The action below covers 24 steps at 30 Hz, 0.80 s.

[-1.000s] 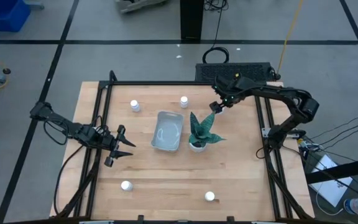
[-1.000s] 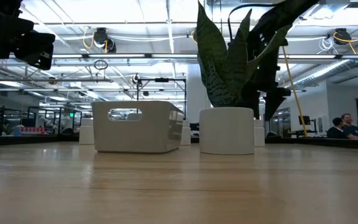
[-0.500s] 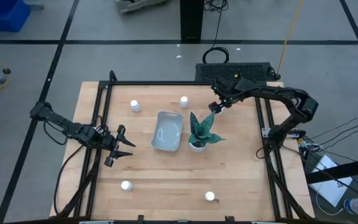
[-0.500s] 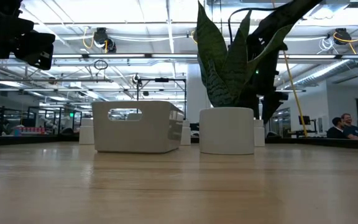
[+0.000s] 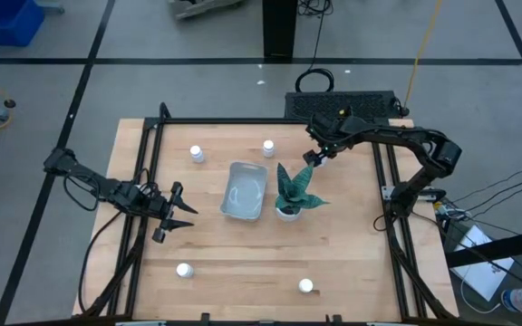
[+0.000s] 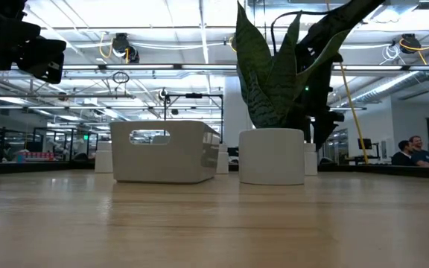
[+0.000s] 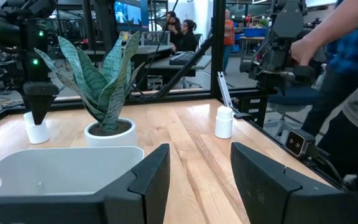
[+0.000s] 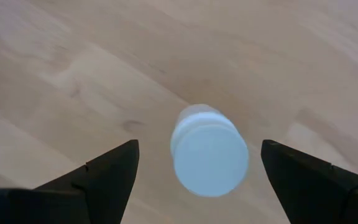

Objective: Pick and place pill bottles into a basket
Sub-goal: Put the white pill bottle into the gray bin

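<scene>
Two pill bottles (image 5: 184,270) (image 5: 305,286) stood on the counter's (image 5: 352,263) near side. The left pincer (image 5: 178,217) hovered half open and empty, left of the basket (image 5: 244,191). Beside the plant (image 5: 289,192), the right pincer (image 8: 197,163) hung wide open directly above a bottle (image 8: 209,150), not touching it. Two more bottles (image 5: 196,154) (image 5: 268,147) stood beyond the basket.

Five small white capped pill bottles (image 5: 197,154) stand upright; one (image 8: 209,150) sits directly beneath the spread right gripper (image 5: 310,158). The pale tray-like basket (image 5: 245,190) lies beyond the left gripper (image 5: 185,211).
</scene>
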Each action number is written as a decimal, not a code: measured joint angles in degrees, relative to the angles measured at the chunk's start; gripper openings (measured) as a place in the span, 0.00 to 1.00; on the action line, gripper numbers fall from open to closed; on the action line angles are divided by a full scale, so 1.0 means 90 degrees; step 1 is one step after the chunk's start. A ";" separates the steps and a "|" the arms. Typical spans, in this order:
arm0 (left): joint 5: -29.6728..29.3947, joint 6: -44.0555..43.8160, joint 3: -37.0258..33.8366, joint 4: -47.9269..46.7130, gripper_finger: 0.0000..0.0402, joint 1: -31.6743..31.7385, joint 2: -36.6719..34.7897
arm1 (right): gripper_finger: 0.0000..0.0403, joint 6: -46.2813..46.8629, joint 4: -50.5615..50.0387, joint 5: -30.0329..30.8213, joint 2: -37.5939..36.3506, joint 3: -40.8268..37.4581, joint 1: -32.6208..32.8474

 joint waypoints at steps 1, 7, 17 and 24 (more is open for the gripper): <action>0.0000 0.0001 -0.0002 0.0002 0.44 0.0000 0.0000 | 0.82 -0.0001 -0.0032 0.0003 0.0000 0.0000 -0.0002; -0.0001 0.0001 -0.0001 0.0001 0.44 0.0001 0.0000 | 0.77 0.0001 -0.0114 0.0006 -0.0002 0.0002 -0.0036; 0.0000 0.0002 0.0001 0.0003 0.44 0.0000 0.0000 | 0.61 0.0001 -0.0058 0.0003 -0.0002 0.0002 -0.0036; -0.0002 0.0002 0.0001 0.0003 0.44 0.0002 0.0000 | 0.46 0.0001 -0.0137 -0.0010 -0.0002 0.0002 -0.0036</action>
